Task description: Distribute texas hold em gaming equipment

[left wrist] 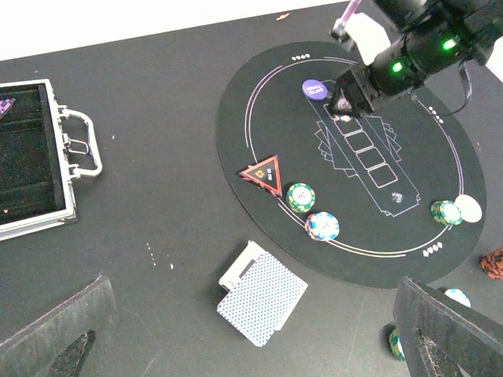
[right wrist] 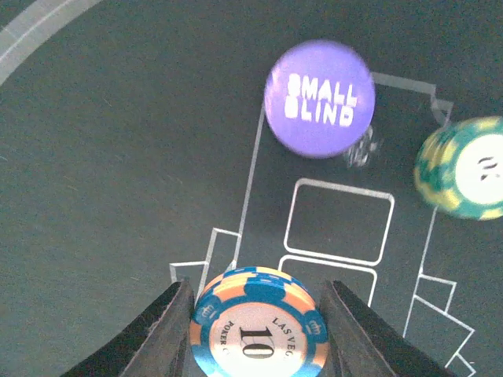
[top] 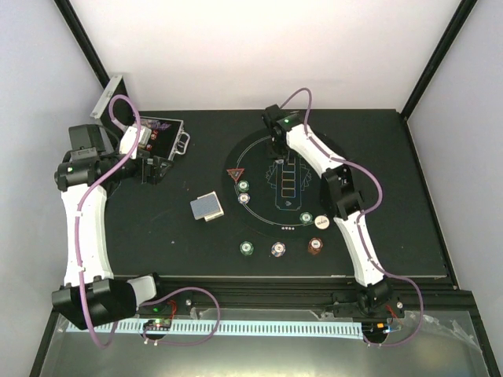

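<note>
Right hand (right wrist: pixel 258 302) pinches a chip stack (right wrist: pixel 259 334) near the small blind (right wrist: pixel 318 98), probably that seat's stake; left hand (top: pixel 153 171) hangs wide open.

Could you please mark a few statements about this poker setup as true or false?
1. The right end effector grips a blue-and-orange chip marked 10. True.
2. The purple button reads BIG BLIND. False: it reads SMALL BLIND.
3. The left end effector is open and holds nothing. True.
4. The deck of cards lies on the round mat. False: it lies on the table, beside the mat.
5. The silver case is closed. False: it is open.
</note>
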{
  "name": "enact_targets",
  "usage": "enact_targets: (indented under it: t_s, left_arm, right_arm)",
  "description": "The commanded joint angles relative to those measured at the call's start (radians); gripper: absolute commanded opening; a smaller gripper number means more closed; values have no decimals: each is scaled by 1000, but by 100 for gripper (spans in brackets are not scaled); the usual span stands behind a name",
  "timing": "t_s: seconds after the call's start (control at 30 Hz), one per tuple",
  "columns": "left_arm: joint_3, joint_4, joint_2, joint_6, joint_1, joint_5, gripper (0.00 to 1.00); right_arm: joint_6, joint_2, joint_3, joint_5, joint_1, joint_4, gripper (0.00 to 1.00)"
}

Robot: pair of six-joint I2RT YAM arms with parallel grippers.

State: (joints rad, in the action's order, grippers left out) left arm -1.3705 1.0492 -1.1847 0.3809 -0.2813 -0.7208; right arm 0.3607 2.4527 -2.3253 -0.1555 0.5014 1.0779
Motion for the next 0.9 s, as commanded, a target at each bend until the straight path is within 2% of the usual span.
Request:
enact_targets:
  t_s: [0.0, 0.13, 0.87]
  left_arm:
    - [-25, -16, -9, -5, -6, -4, 99]
    - [-22, -23, -12, -4, -6, 0, 99]
    - [-29, -44, -43, 3, -6, 37, 99]
  right_arm:
    - [0, 4, 60, 20, -14, -13, 22]
    - [-2, 38, 72, 19, -22, -36, 22]
    - [-3, 228, -130, 77, -100, -94, 26]
